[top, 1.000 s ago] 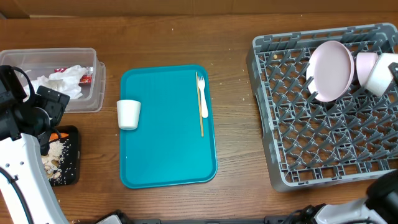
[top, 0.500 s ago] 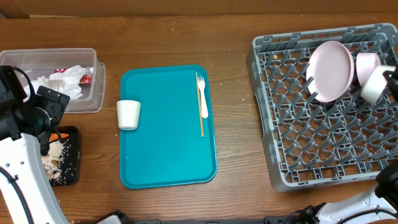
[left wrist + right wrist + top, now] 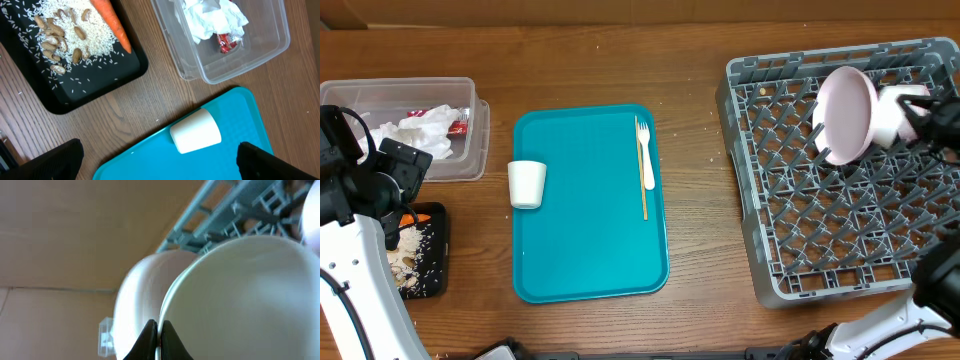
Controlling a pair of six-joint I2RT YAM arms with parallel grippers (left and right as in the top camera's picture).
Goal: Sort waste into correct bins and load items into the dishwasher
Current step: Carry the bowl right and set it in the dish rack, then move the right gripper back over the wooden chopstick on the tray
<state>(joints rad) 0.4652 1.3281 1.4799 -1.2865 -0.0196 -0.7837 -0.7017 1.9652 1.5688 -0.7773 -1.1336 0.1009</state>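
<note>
- Overhead: right pincer [image 3: 918, 118] sits over the far right part of the rack [image 3: 840, 230], clenched on the white bowl [image 3: 883, 118], which is held on edge.
- Pink plate [image 3: 847, 115] stands tilted among the pegs, just left of the bowl; whether they touch cannot be told.
- Well left of the right pincer is the teal tray [image 3: 590, 240]. It carries the fork [image 3: 646, 170], a thin stick [image 3: 644, 205] beside it, and the cup [image 3: 527, 184] at its left edge.
- Far left, by the left arm [image 3: 350, 240]: tub [image 3: 395, 84] with napkins [image 3: 415, 135] and red wrapper [image 3: 460, 122]. Nearer is the black tray [image 3: 438, 280] with carrot [image 3: 415, 217] and rice scraps [image 3: 410, 255].
- Left wrist: left pincer [image 3: 159, 150] is released, jaws wide apart, above the teal tray's edge.
- The cup lies on its side just ahead, between the two fingers.
- Ahead to the left is the black tray with carrot, rice and nuts. Ahead to the right is the tub with napkins and wrapper.
- Right wrist: the right pincer's fingers are pressed together on the white bowl's rim.
- Pink bowl [image 3: 132, 300] is close behind the white one, to the left, with the rack beyond at upper right.
</note>
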